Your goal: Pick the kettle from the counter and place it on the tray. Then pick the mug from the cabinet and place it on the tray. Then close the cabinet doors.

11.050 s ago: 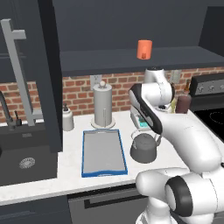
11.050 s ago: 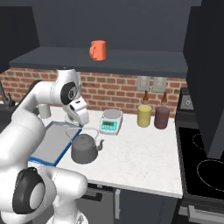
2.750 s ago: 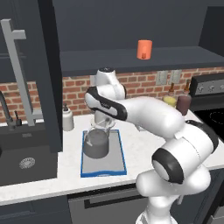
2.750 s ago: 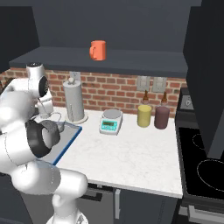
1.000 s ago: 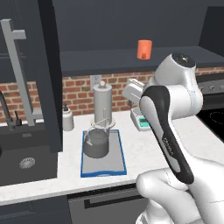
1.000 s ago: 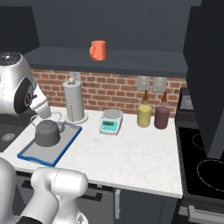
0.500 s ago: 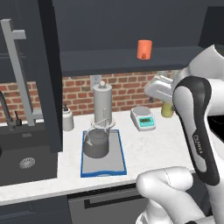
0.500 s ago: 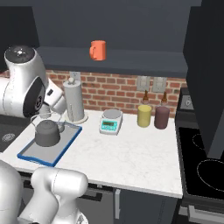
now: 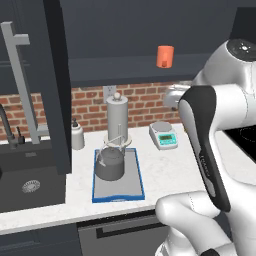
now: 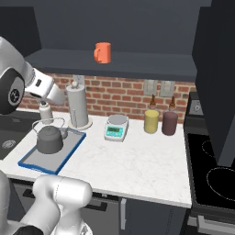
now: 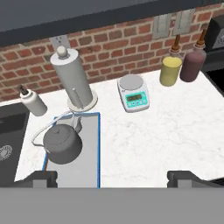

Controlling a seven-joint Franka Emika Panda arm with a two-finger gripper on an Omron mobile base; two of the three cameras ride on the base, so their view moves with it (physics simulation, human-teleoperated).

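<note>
The dark grey kettle (image 9: 110, 164) (image 10: 49, 140) (image 11: 63, 143) stands upright on the blue-rimmed tray (image 9: 141, 186) (image 10: 41, 168) (image 11: 85, 168), which lies on the white counter (image 9: 170, 165) (image 11: 148, 131). The orange mug (image 9: 165, 56) (image 10: 103, 53) sits on the open cabinet's dark shelf (image 9: 125, 72) (image 10: 137, 66). My gripper (image 11: 111, 178) hangs high above the counter, to the right of the tray, open with nothing between its fingertips (image 11: 41, 178). One cabinet door (image 9: 55, 85) stands open at the left with its bar handle (image 9: 22, 85), another (image 10: 215, 78) at the right.
A paper-towel cylinder (image 9: 117, 117) (image 11: 74, 81) stands right behind the tray. A small scale (image 9: 164, 135) (image 11: 133, 92), a yellow jar (image 10: 151, 121) and a dark jar (image 10: 169, 123) line the brick wall. Left are a soap bottle (image 9: 76, 135) and black sink (image 9: 30, 180); right is the stove (image 10: 215, 174).
The arm has swung up and a little to the left. The kettle stays on the tray. The gripper has stayed open.
</note>
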